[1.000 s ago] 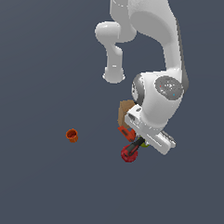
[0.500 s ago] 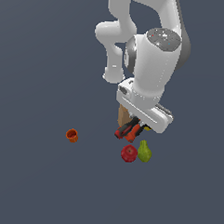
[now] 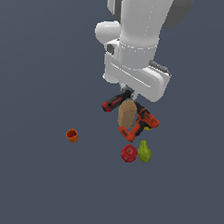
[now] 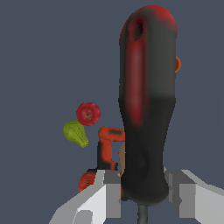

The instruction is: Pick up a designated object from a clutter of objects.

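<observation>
The designated object (image 4: pixel 146 109), a slim tool with a red and black handle, fills the wrist view, and my gripper (image 4: pixel 144 197) is shut on its black end. One grey finger (image 4: pixel 109 197) presses each side. In the exterior view the tool (image 3: pixel 113 103) hangs under the white hand, whose gripper (image 3: pixel 126 93) is mostly hidden. It is lifted clear above the clutter: a tan box (image 3: pixel 127 113), an orange-red drill (image 3: pixel 140 124), a red apple (image 3: pixel 129 153) and a green pear (image 3: pixel 144 152).
A small orange cup (image 3: pixel 72 135) stands alone toward the exterior view's left. The wrist view shows the apple (image 4: pixel 88 113), pear (image 4: pixel 75 133) and drill (image 4: pixel 107 146) far below the tool, with an orange sliver of the cup (image 4: pixel 177 64) behind the handle.
The arm has risen from the pile with the tool in its grip. The box, drill, apple and pear, partly covered before, now lie exposed below.
</observation>
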